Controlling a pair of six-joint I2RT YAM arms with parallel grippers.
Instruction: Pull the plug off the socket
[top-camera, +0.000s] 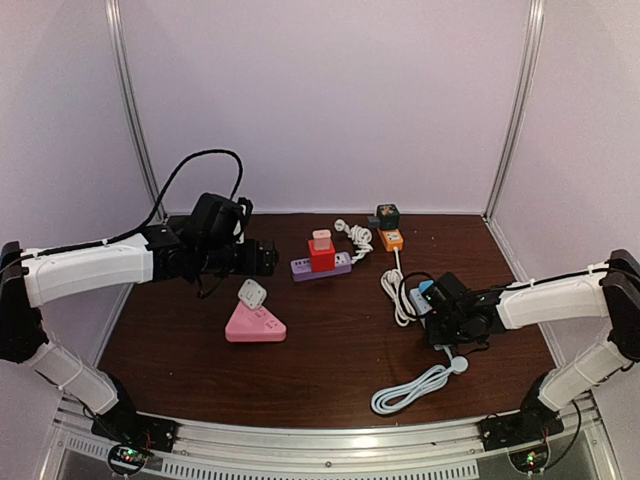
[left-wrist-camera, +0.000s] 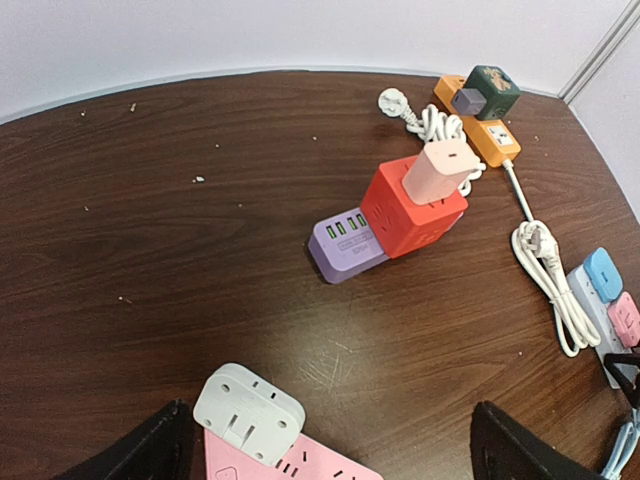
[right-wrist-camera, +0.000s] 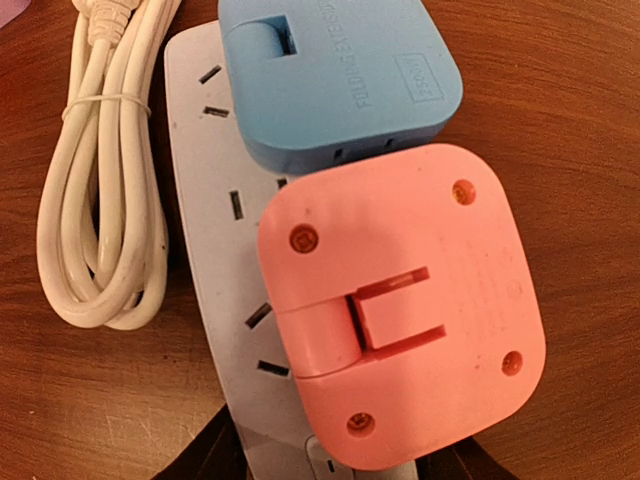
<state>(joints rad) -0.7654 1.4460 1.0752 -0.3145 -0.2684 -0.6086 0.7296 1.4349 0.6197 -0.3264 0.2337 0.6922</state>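
Across the top external view, a brown wooden table (top-camera: 340, 350) fills the middle. At centre right the right gripper (top-camera: 443, 318) hangs over a light grey power strip (top-camera: 413, 300), where a blue square plug (top-camera: 427, 288) shows just above it. At upper left the left gripper (top-camera: 268, 257) hovers with its jaws spread, above a pink triangular socket block (top-camera: 255, 327) that carries a white cube adapter (top-camera: 252, 293).

Seen from the left wrist, the two dark fingers (left-wrist-camera: 150, 455) sit far apart in the bottom corners and hold nothing. A purple power strip (left-wrist-camera: 345, 245) with a red cube adapter (left-wrist-camera: 412, 208) lies at centre. The light grey power strip is at the right edge, carrying the blue square plug and a pink square plug (left-wrist-camera: 625, 318).

From the right wrist, the pink square plug fills the centre, seated on the light grey power strip just below the blue square plug. A bundled white cable (right-wrist-camera: 100, 200) lies at left. Dark fingertips (right-wrist-camera: 210, 458) flank the strip's lower end; I cannot tell whether they press on anything.
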